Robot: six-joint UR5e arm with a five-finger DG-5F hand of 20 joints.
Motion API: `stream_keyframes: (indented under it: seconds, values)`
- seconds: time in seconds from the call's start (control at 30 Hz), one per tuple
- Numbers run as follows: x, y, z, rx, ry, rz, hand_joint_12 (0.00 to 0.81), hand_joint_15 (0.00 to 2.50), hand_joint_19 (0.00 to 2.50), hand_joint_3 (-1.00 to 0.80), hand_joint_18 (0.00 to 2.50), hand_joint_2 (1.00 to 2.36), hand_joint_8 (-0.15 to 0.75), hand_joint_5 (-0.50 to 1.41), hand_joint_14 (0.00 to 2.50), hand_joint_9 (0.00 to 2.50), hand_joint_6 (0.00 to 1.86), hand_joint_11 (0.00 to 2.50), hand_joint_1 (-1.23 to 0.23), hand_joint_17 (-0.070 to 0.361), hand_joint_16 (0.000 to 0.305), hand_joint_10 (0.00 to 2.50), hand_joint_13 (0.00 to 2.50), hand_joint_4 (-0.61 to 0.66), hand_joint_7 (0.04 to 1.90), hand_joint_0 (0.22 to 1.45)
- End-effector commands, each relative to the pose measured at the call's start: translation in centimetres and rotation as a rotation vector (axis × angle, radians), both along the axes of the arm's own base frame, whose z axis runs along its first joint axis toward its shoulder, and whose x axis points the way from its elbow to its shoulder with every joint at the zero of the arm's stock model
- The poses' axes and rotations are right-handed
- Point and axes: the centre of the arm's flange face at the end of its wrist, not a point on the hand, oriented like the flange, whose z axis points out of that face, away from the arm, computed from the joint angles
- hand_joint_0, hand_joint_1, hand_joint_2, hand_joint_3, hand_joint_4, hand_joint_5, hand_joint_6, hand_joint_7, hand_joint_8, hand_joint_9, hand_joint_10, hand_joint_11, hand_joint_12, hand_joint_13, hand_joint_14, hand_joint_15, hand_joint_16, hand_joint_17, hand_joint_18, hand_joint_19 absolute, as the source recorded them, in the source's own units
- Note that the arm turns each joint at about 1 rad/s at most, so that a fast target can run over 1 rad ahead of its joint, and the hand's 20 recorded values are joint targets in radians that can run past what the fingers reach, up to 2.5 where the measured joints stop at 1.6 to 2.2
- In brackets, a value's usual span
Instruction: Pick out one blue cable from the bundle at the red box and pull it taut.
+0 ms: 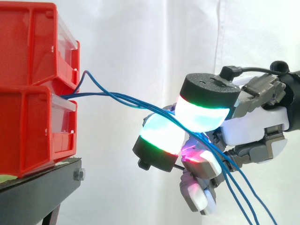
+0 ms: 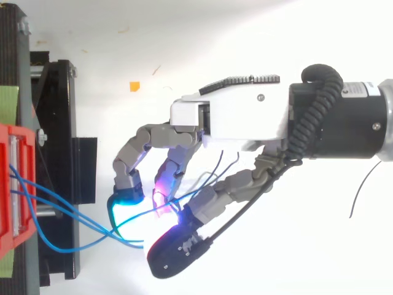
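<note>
I note on my robot hand [image 2: 239,117] a glossy white plastic shell, matt grey links and smooth translucent pads [image 1: 201,115] under matt black caps. The blue cables [image 1: 108,95] have smooth plastic sheathing. The red bins [image 1: 28,126] are glossy plastic with clear fronts. The stand [image 1: 37,187] is matt black metal. The curtain [image 1: 140,37] is matt white cloth.

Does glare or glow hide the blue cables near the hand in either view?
Side view: the glowing fingertip pads wash out white-cyan, but the thin blue cables stay traceable across them. Top view: the white background is overexposed; cables fade into cyan glow under the hand.
</note>
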Motion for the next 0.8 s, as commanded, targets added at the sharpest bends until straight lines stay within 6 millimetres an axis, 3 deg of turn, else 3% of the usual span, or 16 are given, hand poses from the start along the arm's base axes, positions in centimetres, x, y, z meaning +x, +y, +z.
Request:
stream_keyframes:
  seconds: [0.0, 0.5, 0.77]
  values:
    - [-0.19, -0.02, 0.08, 0.0, 0.011, 0.0, 0.321, 0.59, 0.68, -0.5, 0.74, 1.0, 0.211, -0.14, 0.02, 1.17, 0.95, 0.84, -0.84, 0.108, 0.048, 0.03, 0.93, -0.01, 0.85, 0.64]
    - [-0.17, -0.06, 0.09, 0.004, 0.01, -0.006, 0.364, 0.58, 0.68, -0.5, 0.78, 1.0, 0.242, -0.12, 0.02, 1.21, 0.92, 0.78, -0.71, 0.127, 0.056, 0.02, 0.95, 0.05, 0.84, 0.46]
    - [-0.12, 0.17, 0.11, 0.019, 0.007, -0.006, 0.353, 0.59, 0.7, -0.5, 0.76, 1.0, 0.236, -0.12, 0.02, 1.22, 0.9, 0.79, -0.71, 0.12, 0.053, 0.03, 0.95, 0.04, 0.9, 0.5]
